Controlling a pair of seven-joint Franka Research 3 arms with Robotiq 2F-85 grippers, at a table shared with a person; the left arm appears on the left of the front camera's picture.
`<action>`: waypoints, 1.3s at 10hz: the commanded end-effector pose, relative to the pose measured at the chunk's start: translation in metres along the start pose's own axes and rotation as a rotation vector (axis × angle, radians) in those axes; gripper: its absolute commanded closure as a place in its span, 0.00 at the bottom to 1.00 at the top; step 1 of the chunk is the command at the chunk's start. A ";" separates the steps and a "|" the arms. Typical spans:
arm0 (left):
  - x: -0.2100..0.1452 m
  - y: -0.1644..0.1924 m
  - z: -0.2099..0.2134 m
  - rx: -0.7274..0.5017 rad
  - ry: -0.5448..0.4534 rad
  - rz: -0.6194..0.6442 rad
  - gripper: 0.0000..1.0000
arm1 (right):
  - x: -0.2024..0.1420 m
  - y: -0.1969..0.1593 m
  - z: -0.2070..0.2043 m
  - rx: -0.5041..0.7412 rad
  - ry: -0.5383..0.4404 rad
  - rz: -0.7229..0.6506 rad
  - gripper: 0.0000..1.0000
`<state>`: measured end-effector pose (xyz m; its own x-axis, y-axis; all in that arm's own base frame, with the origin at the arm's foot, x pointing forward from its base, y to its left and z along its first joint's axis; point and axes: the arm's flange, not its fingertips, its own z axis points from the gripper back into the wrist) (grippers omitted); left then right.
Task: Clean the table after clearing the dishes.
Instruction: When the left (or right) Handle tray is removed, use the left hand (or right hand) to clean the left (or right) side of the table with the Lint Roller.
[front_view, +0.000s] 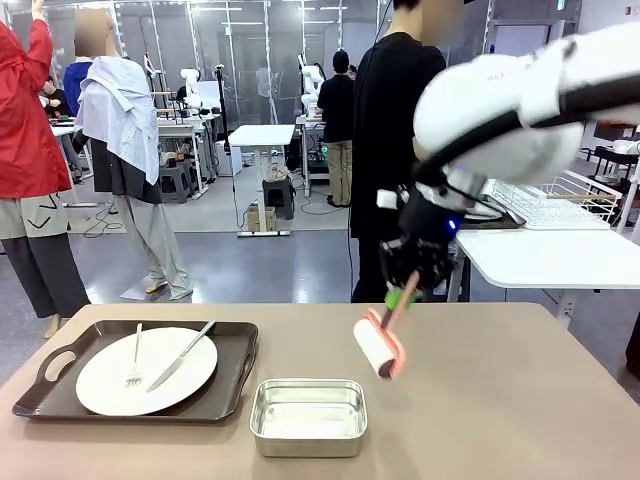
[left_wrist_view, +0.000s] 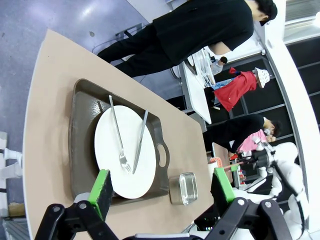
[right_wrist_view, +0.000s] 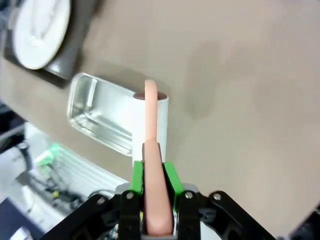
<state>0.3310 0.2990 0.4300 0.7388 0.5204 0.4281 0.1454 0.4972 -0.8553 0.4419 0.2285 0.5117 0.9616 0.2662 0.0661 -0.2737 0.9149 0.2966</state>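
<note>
A lint roller (front_view: 378, 348) with a white roll and a salmon-pink handle hangs low over the tan table (front_view: 480, 400), just right of its middle. My right gripper (front_view: 405, 293) is shut on the handle; the right wrist view shows the handle (right_wrist_view: 151, 115) clamped between the green pads (right_wrist_view: 171, 180). I cannot tell whether the roll touches the tabletop. One white plate (front_view: 100, 385) with a fork (front_view: 135, 360) and a knife (front_view: 180, 355) lies on a dark brown tray (front_view: 235, 385) at the front left. My left gripper (left_wrist_view: 160, 192) is open, off to the side of that tray (left_wrist_view: 80, 130).
A small steel pan (front_view: 307, 415) sits at the front middle, close to the roller's left. A person in black (front_view: 390, 150) stands at the far edge. A white side table (front_view: 540, 255) with a wire rack stands beyond the right corner.
</note>
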 end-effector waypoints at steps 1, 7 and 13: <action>0.003 -0.002 0.003 -0.017 -0.005 -0.003 0.00 | -0.030 0.000 -0.019 0.006 -0.014 -0.039 1.00; 0.003 -0.002 0.003 -0.017 -0.005 -0.003 0.00 | -0.004 -0.001 -0.002 0.004 -0.014 -0.007 0.78; 0.003 -0.002 0.003 -0.017 -0.005 -0.003 0.00 | -0.006 -0.129 -0.053 0.532 -0.144 -0.446 0.78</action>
<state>0.3312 0.2989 0.4300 0.7391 0.5199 0.4282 0.1458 0.4972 -0.8553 0.4823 0.1228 0.4335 0.9819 -0.1721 -0.0797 0.1783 0.6950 0.6965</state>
